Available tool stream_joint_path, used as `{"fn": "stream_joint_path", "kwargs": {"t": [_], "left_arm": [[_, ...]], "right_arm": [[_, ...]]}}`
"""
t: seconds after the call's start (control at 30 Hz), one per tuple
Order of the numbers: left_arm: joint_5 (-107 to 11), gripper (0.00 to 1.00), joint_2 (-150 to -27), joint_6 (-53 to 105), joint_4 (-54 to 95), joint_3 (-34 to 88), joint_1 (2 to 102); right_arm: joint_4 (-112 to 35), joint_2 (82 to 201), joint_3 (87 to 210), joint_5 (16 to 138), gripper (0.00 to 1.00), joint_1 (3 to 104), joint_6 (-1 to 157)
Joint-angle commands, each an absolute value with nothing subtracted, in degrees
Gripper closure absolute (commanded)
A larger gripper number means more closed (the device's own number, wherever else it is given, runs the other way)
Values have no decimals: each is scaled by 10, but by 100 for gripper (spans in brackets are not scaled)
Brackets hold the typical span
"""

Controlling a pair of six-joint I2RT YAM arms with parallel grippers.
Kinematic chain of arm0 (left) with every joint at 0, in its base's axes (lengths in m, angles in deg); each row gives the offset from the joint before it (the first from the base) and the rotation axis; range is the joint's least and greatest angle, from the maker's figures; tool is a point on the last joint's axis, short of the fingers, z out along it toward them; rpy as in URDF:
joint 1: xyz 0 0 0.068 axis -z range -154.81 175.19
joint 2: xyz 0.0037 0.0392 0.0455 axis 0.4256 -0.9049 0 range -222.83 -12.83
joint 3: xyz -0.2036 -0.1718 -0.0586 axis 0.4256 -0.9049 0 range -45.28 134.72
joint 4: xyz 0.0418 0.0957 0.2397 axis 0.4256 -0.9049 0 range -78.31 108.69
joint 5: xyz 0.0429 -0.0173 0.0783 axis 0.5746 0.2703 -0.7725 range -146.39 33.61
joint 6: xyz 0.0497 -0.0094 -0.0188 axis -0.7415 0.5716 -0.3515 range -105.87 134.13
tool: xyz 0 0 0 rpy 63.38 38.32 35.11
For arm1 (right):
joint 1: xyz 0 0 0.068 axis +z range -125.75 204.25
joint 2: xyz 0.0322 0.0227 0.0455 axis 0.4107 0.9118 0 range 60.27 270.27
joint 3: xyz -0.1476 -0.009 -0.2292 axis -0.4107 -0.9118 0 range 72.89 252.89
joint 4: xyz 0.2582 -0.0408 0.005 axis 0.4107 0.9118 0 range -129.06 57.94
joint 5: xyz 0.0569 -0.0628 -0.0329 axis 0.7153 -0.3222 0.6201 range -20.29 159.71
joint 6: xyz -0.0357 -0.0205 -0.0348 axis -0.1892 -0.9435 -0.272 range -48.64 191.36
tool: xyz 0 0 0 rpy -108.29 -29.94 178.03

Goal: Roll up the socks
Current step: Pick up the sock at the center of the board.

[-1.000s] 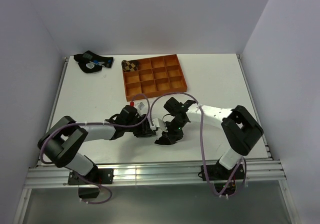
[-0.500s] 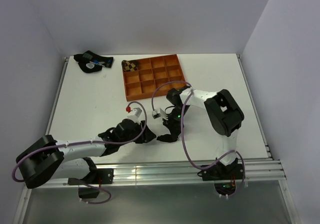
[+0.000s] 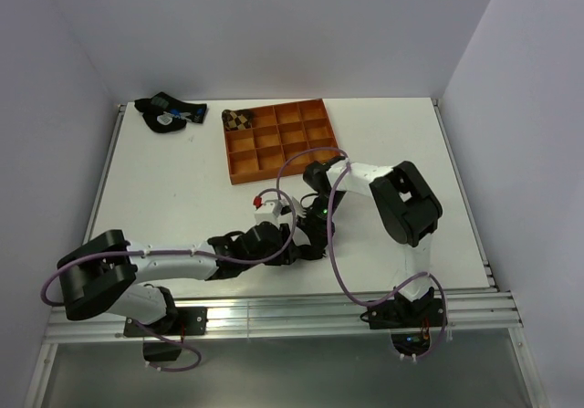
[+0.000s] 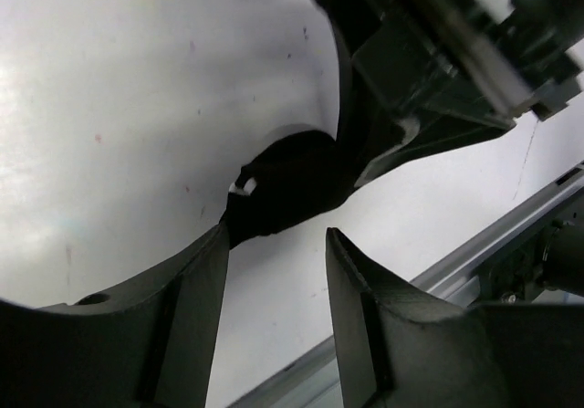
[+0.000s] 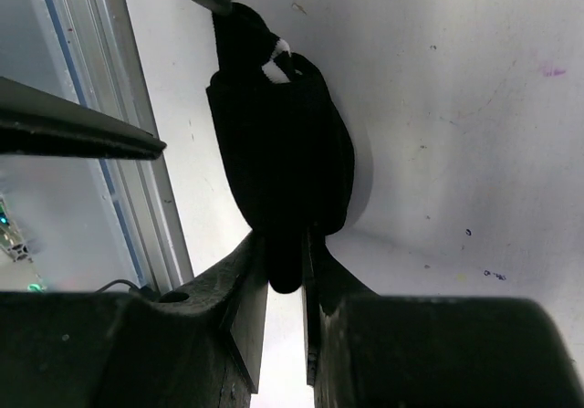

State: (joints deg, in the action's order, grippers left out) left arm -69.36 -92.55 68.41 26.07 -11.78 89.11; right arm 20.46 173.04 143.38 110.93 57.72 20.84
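The short black ankle sock (image 5: 278,152), with a white stripe near its far end, lies bunched on the white table near the front rail. My right gripper (image 5: 285,260) is shut on its near end. In the left wrist view the sock (image 4: 292,189) lies just ahead of my open left gripper (image 4: 276,244), whose left finger touches the sock's end. In the top view both grippers, left (image 3: 287,244) and right (image 3: 315,235), meet over the sock (image 3: 308,251). The argyle sock (image 3: 239,119) sits rolled in the orange tray's far-left compartment.
The orange divided tray (image 3: 287,171) stands behind the grippers. A dark sock bundle with blue and white marks (image 3: 167,114) lies at the far left corner. The aluminium front rail (image 5: 137,189) runs close beside the black sock.
My left gripper has moved right, up to the black sock's end. My right gripper has stayed shut on the sock at about the same spot.
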Motion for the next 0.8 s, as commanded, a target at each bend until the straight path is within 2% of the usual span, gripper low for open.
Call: {"fn": "stream_joint_path", "kwargs": {"t": [0.0,0.2,0.43,0.77], "left_arm": [[-741,48,-921,777,232,-104,919],[-805,45,-939,937,264,-117,966],[-871,42,-977,1104,220,-99,1005],[-921,40,-1005,1218,194,-97,1009]], "right_arm": [[182,1753,1428,1061,82,576,213],[180,1753,1428,1065,82,576,229],[178,1760,1431,1070,82,575,250],[197,1776,1442,1095,83,568,273]]}}
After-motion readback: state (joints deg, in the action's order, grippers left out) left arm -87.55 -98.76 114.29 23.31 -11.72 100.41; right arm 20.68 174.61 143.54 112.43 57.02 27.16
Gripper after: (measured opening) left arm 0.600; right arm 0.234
